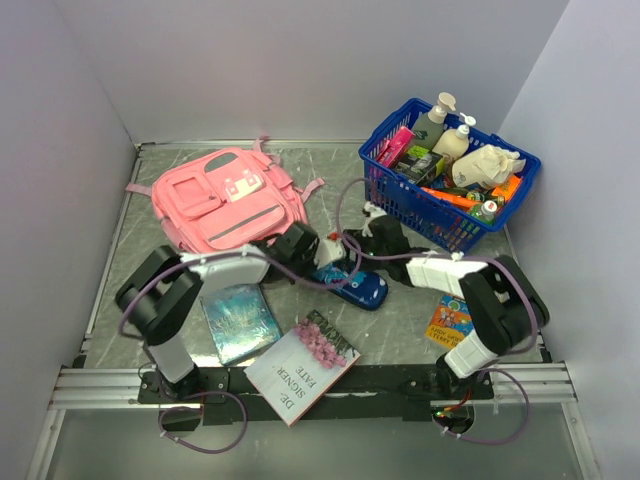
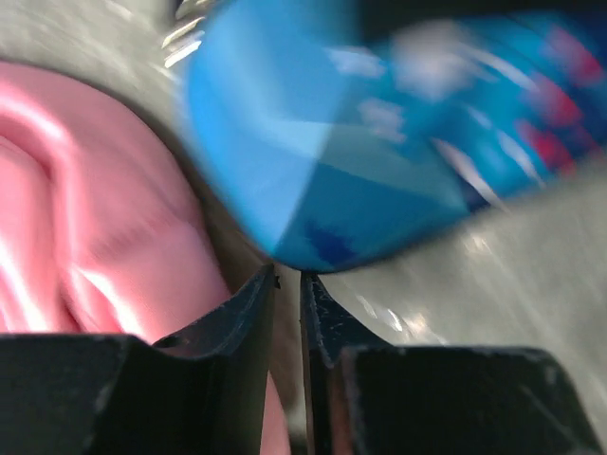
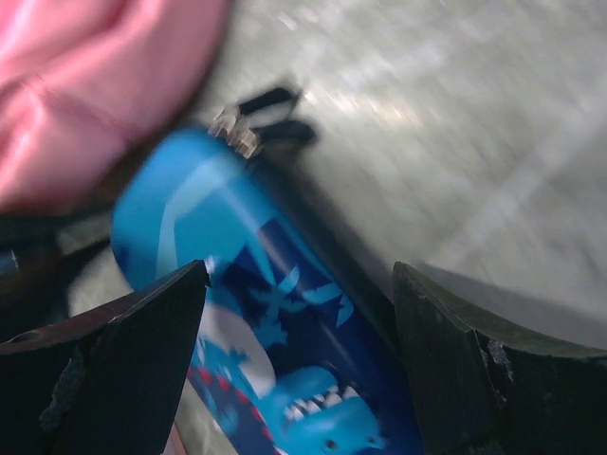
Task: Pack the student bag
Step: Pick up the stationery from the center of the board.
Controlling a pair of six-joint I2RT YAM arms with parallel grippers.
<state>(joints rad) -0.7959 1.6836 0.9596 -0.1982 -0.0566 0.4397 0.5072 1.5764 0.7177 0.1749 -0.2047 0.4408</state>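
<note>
Packing barely begun: pencil case (image 1: 362,288) not yet in backpack (image 1: 225,200); my right end effector (image 3: 299,275) released astride the case, left end effector (image 2: 288,277) nearly clenched, grip unclear.

we see pink student bag (image 1: 228,200), blue shark-print pouch (image 1: 362,289), blue basket (image 1: 430,215) at far right corner, grey marbled table (image 1: 405,325).

1. Blue plastic basket (image 1: 425,207), two o'clock on the worktop (image 1: 400,325), crammed with bottles (image 1: 437,118) and packets (image 1: 393,147).
2. Blue shark-print pouch (image 1: 362,288), lying near centre.
3. Shiny teal book (image 1: 240,322), seven o'clock.
4. White book with pink flowers (image 1: 303,372), six o'clock.
5. Small colourful booklet (image 1: 451,318), four o'clock.
</note>
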